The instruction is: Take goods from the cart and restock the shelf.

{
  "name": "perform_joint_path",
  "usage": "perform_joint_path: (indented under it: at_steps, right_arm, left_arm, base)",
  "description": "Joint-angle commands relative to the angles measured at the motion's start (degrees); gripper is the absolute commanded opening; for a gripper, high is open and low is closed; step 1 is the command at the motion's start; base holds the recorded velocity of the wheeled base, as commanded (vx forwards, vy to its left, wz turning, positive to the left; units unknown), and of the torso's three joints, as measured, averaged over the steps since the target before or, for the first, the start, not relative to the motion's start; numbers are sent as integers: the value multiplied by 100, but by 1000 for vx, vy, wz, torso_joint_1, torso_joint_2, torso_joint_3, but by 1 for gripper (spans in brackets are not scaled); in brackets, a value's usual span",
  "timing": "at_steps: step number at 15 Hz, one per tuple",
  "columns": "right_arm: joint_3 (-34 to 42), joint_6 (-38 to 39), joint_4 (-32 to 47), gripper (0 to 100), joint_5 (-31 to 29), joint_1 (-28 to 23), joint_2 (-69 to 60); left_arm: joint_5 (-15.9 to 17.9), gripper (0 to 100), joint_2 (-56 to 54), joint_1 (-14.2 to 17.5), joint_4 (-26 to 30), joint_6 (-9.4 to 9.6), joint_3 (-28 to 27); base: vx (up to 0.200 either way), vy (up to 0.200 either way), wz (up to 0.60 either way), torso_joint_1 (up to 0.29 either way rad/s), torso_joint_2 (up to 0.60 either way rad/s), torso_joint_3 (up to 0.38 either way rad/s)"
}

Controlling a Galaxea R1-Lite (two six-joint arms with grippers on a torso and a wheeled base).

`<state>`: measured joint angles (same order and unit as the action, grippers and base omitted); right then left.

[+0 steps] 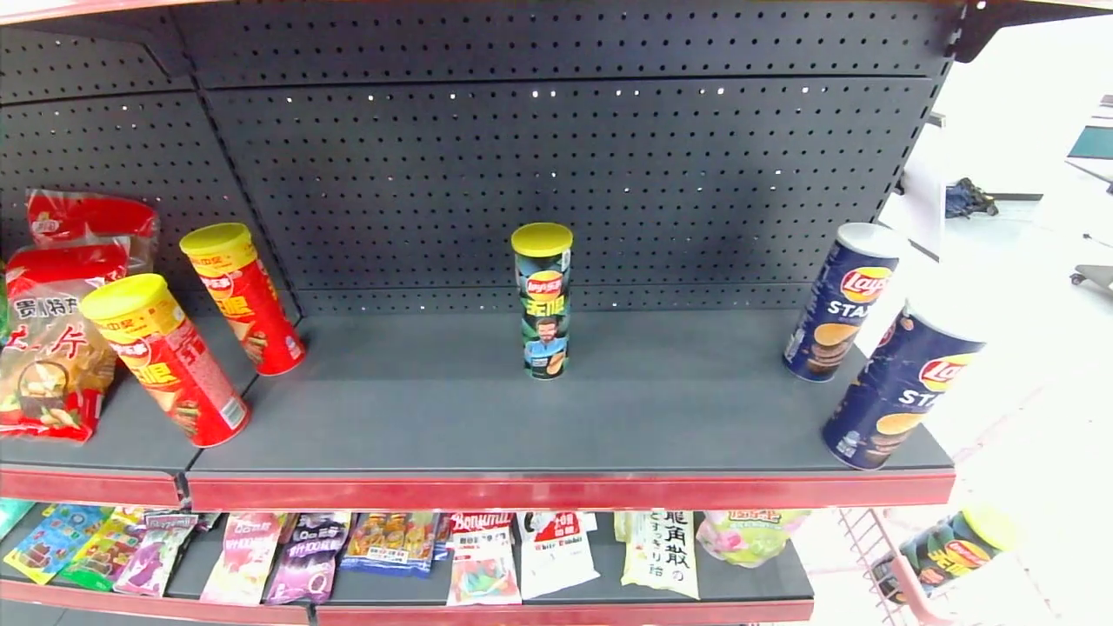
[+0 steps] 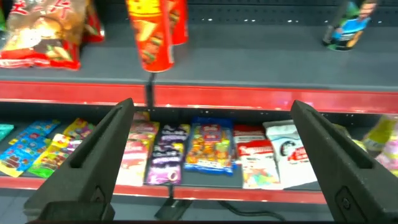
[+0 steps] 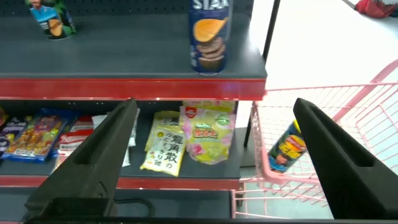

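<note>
On the upper shelf (image 1: 556, 491) a dark green chip can (image 1: 542, 300) with a yellow lid stands alone in the middle. Two red cans (image 1: 165, 356) lean at the left and two blue cans (image 1: 839, 300) stand at the right end. In the pink cart (image 1: 869, 548) at the lower right lies another dark can (image 1: 948, 548) with a yellow lid. My left gripper (image 2: 211, 168) is open and empty, facing the lower shelf below a red can (image 2: 149, 37). My right gripper (image 3: 211, 162) is open and empty too, with the cart (image 3: 256, 149) and its can (image 3: 287, 146) off to one side.
Red snack bags (image 1: 52, 339) fill the upper shelf's far left. The lower shelf holds a row of several flat snack packets (image 1: 391, 543). Wide bare stretches of shelf lie on both sides of the middle can. A perforated back panel (image 1: 556, 174) closes the shelf behind.
</note>
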<state>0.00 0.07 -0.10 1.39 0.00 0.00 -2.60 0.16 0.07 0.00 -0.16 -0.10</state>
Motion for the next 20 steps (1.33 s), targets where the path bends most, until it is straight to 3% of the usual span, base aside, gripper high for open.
perform_joint_path:
  at_steps: [1, 9, 14, 20]
  right_arm:
    - [0, 1, 1, 100, 2, 0, 9]
    - [0, -7, 1, 100, 2, 0, 18]
    - [0, -25, 1, 100, 2, 0, 9]
    - [0, -16, 1, 100, 2, 0, 9]
  left_arm:
    - [-4, 100, 2, 1, 0, -2, 1]
    - [-4, 100, 2, 1, 0, -2, 1]
    - [-4, 100, 2, 1, 0, -2, 1]
    - [-4, 100, 2, 1, 0, -11, 1]
  base:
    - [0, -200, 0, 2, 7, 2]
    - [0, -200, 0, 5, 1, 4]
    - [0, 0, 0, 0, 0, 0]
    - [0, 0, -600, 5, 2, 2]
